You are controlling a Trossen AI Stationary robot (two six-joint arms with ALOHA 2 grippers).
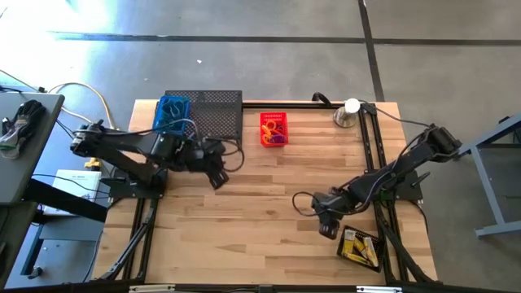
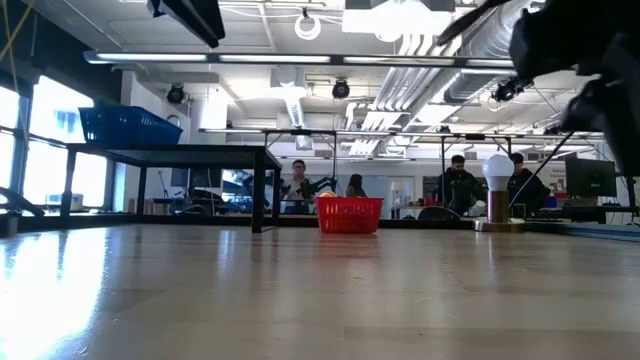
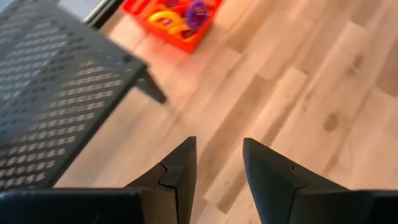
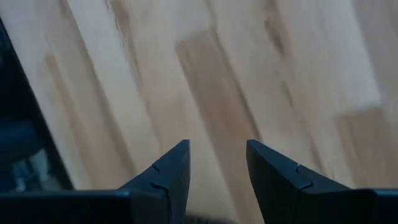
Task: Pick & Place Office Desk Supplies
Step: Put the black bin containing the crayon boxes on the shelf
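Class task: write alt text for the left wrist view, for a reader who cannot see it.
The left gripper, open and empty, hangs over a bare wooden table. Beyond it sits a red basket of colourful elastic loops, with a black mesh shelf to one side.

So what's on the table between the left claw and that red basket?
Nothing: in the high view, only bare wood separates the left gripper from the red basket. The black mesh shelf stands off to one side.

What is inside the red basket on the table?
The red basket holds small elastic loops: yellow, orange and purple ones show on top. Anything lying beneath them is covered and cannot be seen.
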